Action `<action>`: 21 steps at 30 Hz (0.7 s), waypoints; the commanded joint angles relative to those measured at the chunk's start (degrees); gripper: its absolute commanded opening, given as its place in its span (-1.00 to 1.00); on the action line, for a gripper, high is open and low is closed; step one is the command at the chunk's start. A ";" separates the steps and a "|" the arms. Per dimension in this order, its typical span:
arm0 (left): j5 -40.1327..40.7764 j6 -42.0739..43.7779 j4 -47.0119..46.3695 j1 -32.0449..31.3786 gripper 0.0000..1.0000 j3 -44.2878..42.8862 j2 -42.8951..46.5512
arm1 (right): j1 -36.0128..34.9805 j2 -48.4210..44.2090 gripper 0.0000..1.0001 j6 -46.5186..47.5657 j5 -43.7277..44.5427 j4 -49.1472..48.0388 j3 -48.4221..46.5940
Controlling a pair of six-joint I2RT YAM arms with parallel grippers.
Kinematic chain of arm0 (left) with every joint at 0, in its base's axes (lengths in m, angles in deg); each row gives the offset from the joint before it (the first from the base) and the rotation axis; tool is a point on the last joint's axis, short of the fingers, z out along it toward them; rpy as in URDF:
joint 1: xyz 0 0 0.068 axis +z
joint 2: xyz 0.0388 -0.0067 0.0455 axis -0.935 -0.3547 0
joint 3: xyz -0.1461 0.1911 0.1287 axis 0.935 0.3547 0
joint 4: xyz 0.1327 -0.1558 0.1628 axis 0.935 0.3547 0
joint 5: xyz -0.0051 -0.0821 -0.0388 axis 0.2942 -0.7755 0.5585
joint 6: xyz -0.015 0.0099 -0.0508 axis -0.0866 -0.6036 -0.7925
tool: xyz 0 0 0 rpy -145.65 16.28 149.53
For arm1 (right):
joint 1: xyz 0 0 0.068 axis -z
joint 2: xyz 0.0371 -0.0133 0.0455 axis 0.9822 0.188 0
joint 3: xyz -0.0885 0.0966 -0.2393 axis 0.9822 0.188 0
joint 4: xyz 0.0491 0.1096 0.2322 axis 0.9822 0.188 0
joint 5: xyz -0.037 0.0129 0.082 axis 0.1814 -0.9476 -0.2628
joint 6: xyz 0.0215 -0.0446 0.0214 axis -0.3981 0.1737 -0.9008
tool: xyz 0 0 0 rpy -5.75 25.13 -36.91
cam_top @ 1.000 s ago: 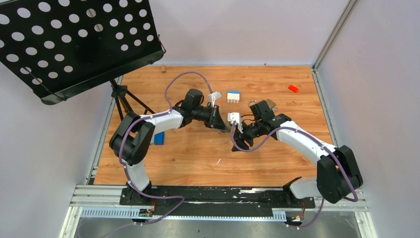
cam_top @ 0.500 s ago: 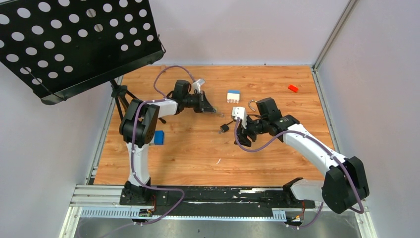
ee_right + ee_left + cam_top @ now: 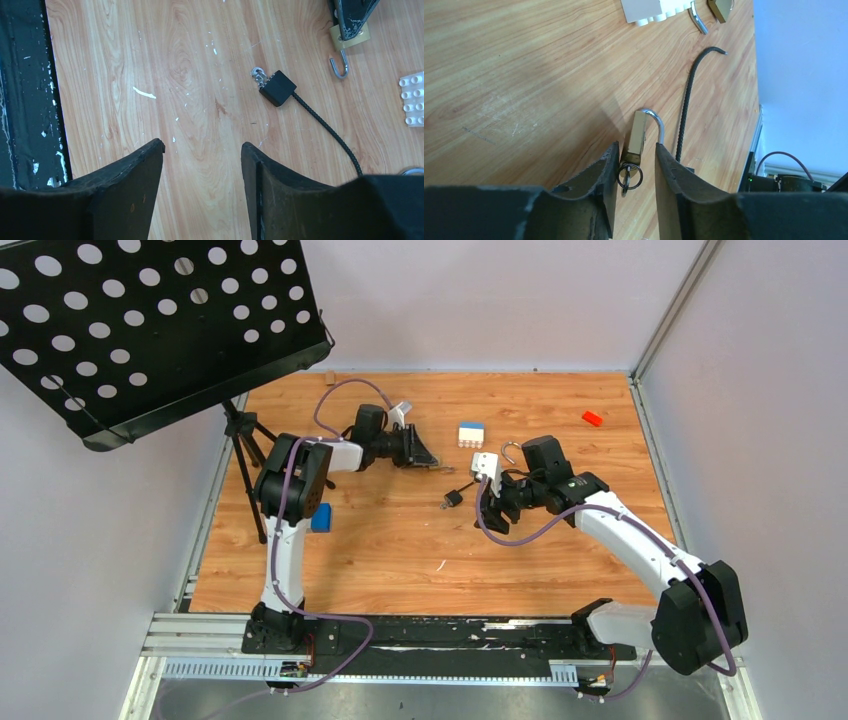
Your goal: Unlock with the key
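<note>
Hidden and cropped parts, left wrist view

The key (image 3: 626, 172) beneath the padlock (image 3: 636, 137) is too small to make out; a white block (image 3: 641, 10) and second padlock (image 3: 720, 7) are cropped above.

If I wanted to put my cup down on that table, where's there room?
The widest bare wood is the near half, between the blue block and the right arm, below the cable. The far strip between the white block and the red piece is also free. The middle is crowded: padlock between the left fingers, cable.
</note>
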 commanded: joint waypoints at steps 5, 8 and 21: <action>1.99 4.19 1.51 0.41 0.17 0.78 1.90 | 0.41 -1.42 0.19 -0.37 -1.19 -1.38 -0.21; 3.29 5.89 3.37 0.73 0.33 0.83 2.88 | 0.43 -1.31 0.19 -0.38 -1.34 -1.26 -0.21; 15.57 21.22 19.41 1.06 0.86 -2.49 10.20 | 0.53 -1.20 0.24 -1.57 0.56 -1.89 -0.48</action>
